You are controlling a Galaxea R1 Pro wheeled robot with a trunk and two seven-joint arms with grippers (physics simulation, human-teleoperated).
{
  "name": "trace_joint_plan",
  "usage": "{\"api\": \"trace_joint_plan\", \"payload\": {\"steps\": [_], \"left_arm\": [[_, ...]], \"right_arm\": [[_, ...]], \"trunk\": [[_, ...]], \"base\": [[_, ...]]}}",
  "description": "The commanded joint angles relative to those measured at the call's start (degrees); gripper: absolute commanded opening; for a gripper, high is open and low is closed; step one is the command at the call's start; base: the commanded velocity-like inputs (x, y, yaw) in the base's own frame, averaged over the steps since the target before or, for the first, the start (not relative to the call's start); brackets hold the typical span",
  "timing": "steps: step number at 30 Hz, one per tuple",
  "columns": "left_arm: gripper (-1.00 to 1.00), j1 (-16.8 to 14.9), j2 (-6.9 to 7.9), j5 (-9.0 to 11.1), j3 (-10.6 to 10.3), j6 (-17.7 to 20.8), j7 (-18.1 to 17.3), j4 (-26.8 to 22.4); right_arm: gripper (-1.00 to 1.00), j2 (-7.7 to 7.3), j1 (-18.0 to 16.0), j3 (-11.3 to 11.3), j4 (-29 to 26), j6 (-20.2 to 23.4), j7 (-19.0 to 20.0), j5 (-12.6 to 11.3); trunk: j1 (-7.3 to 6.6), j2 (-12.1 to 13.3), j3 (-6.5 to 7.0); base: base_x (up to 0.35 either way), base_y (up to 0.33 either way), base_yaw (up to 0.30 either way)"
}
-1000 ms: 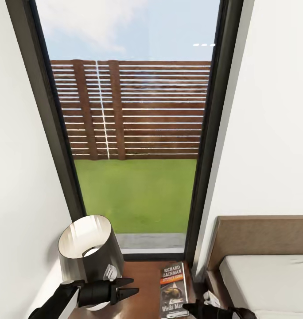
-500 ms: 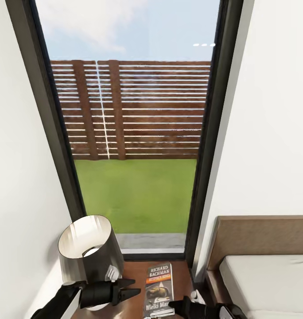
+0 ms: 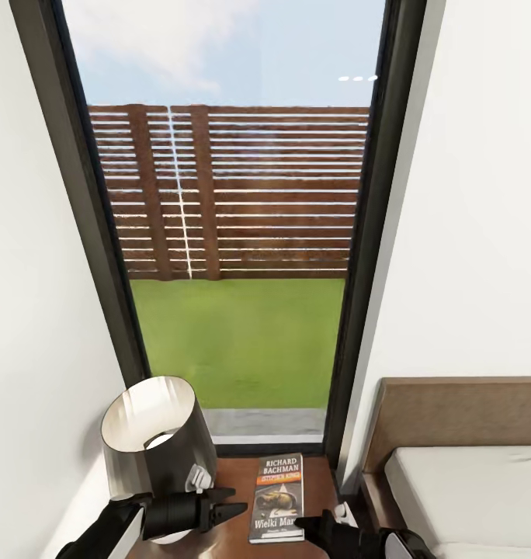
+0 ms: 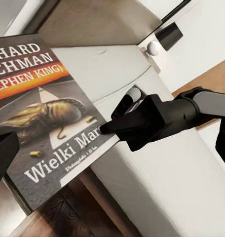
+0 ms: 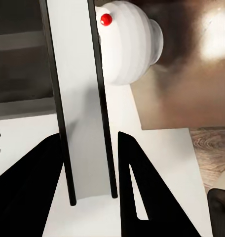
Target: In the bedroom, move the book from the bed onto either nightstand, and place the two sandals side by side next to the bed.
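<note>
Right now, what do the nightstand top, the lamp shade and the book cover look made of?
The nightstand top looks like dark reddish-brown wood with a glossy finish; it shows faint reflections. The lamp shade seems smooth metal or stiff coated material: grey outside, bright and light-catching inside. The book looks like printed paper or card, with flat colour bands and lettering; whether glossy or matt I cannot tell.

Home bedroom: bed [image 3: 467,485] with headboard, nightstand [image 3: 238,473], lamp [image 3: 153,431], tall garden window [image 3: 234,233].
</note>
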Motion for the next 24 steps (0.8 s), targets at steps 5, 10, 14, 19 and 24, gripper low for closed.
{"api": "trace_joint_plan", "payload": {"steps": [5, 10, 14, 19, 24], "left_arm": [[1.0, -0.05, 0.08, 0.59, -0.31, 0.61, 0.02, -0.01], [1.0, -0.05, 0.08, 0.59, -0.31, 0.62, 0.03, -0.01], [1.0, -0.05, 0.08, 0.59, -0.31, 0.62, 0.03, -0.01], [1.0, -0.05, 0.06, 0.59, -0.36, 0.62, 0.03, -0.01], [1.0, -0.05, -0.24, 0.59, -0.37, 0.62, 0.03, -0.01]], "right_arm": [[-1.0, 0.07, -0.04, -0.19, 0.02, 0.15, -0.27, 0.02], [-1.0, 0.08, -0.04, -0.15, 0.05, 0.11, -0.36, 0.03], [-1.0, 0.08, -0.04, -0.15, 0.03, 0.11, -0.34, 0.03], [-1.0, 0.08, -0.04, -0.14, 0.02, 0.11, -0.29, 0.03], [-1.0, 0.08, -0.04, -0.14, 0.02, 0.11, -0.02, 0.03]], "trunk": [[1.11, -2.07, -0.98], [2.21, -4.08, -1.88], [3.09, -5.68, -2.59], [4.19, -7.69, -3.49], [5.28, -9.69, -4.39]], "base": [[0.0, 0.0, 0.0], [0.0, 0.0, 0.0], [0.0, 0.0, 0.0], [0.0, 0.0, 0.0], [0.0, 0.0, 0.0]]}}
